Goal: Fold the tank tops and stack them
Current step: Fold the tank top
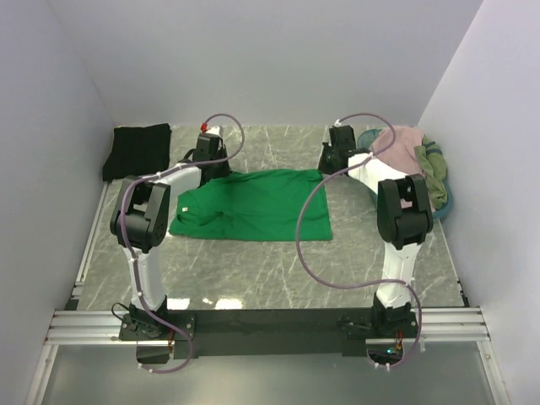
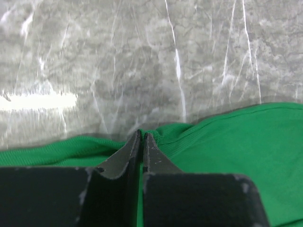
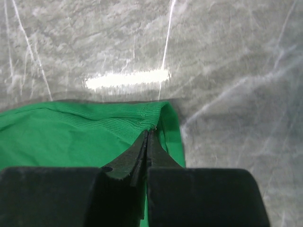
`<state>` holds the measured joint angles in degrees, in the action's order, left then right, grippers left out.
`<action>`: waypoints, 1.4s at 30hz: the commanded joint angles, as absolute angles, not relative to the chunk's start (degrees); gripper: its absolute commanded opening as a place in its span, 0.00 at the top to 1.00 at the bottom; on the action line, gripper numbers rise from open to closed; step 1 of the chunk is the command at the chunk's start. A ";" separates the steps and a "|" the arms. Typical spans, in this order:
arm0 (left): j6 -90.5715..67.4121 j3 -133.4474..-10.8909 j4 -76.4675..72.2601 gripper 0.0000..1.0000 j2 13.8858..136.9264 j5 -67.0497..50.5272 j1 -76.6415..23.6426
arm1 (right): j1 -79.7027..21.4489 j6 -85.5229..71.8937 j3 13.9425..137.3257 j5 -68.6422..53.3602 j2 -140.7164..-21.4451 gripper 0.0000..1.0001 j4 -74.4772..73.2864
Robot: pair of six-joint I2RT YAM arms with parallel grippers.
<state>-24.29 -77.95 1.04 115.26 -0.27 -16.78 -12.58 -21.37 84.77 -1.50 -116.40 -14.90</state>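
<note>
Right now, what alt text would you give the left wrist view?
The left gripper, jaws closed, pinches the edge of a green tank top lying across the lower frame. Grey marbled table fills the rest.

1. A robotics lab cell is indicated.
2. The grey marbled desk (image 1: 253, 270) is enclosed by plain white panels (image 1: 253, 59).
3. A left arm (image 1: 142, 226) and a right arm (image 1: 405, 218) are bolted to an aluminium rail (image 1: 84, 325) at its near edge.

Bright, even overhead light; white glare streaked the glossy grey marbled tabletop (image 3: 227, 56) just beyond the bright green cloth top (image 3: 71, 137); nearer black fingers (image 3: 125, 163) blurred.
</note>
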 commanded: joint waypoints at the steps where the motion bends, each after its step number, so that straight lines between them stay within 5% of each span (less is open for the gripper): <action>1: -26.36 -75.68 -3.34 0.99 110.05 2.63 -17.49 | -12.48 -22.32 81.93 -0.09 -111.19 1.00 -10.90; 42: -36.30 -51.07 -9.32 0.99 93.17 17.13 -24.43 | -14.85 -26.01 61.79 4.40 -97.47 1.00 -8.97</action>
